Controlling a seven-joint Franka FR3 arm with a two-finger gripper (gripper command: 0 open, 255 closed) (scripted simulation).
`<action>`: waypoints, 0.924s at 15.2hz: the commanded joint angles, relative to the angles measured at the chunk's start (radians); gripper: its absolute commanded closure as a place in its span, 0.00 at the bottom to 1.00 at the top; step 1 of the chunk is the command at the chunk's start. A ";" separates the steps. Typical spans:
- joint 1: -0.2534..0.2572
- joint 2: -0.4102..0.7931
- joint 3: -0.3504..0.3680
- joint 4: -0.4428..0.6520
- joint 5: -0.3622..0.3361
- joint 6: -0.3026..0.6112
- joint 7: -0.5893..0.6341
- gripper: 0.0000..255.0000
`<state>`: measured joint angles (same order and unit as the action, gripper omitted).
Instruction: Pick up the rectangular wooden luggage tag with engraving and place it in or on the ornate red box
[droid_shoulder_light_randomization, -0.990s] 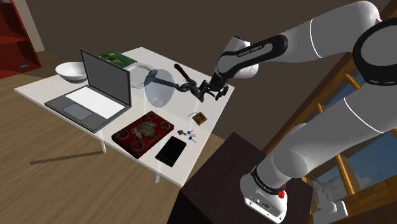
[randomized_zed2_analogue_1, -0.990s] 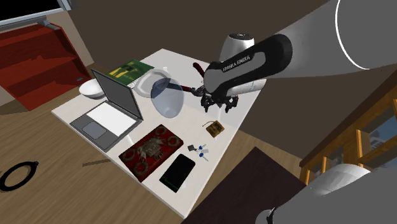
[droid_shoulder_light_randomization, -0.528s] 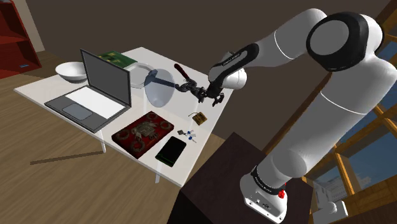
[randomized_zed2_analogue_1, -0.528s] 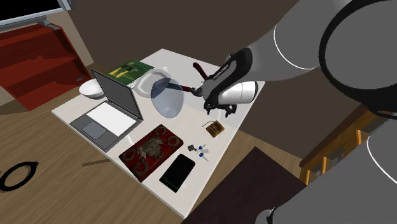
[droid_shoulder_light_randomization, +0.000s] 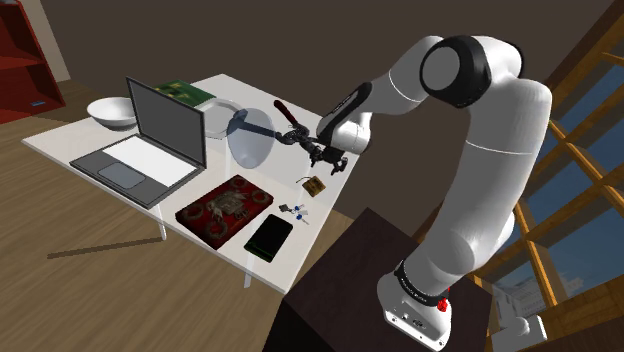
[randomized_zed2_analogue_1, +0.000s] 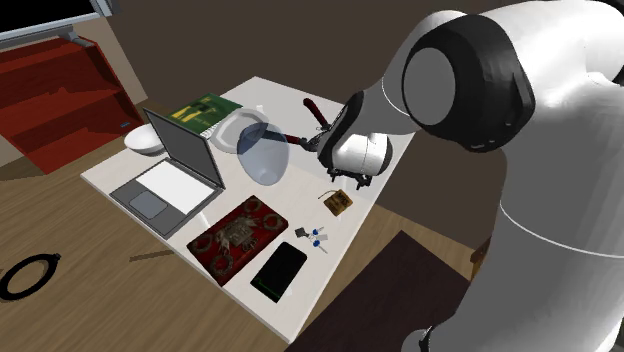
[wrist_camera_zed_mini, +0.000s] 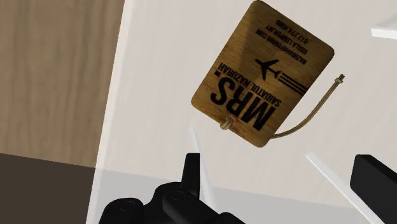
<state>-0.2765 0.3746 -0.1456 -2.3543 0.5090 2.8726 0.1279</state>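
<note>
Lowering claw (droid_shoulder_light_randomization: 327, 159) toward luggage tag (wrist_camera_zed_mini: 264, 73) | nearer than before | arm's elbow now upright | claw wide

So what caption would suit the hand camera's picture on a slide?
Open gripper hovering over the engraved wooden luggage tag lying on a white table.
</note>
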 joint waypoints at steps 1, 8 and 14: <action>-0.043 0.084 0.036 0.051 0.062 0.040 -0.021 0.00; -0.086 0.181 0.091 0.104 0.101 0.091 -0.056 0.00; -0.095 0.206 0.104 0.118 0.108 0.103 -0.064 0.00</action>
<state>-0.3719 0.5798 -0.0423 -2.2364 0.6169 2.9753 0.0642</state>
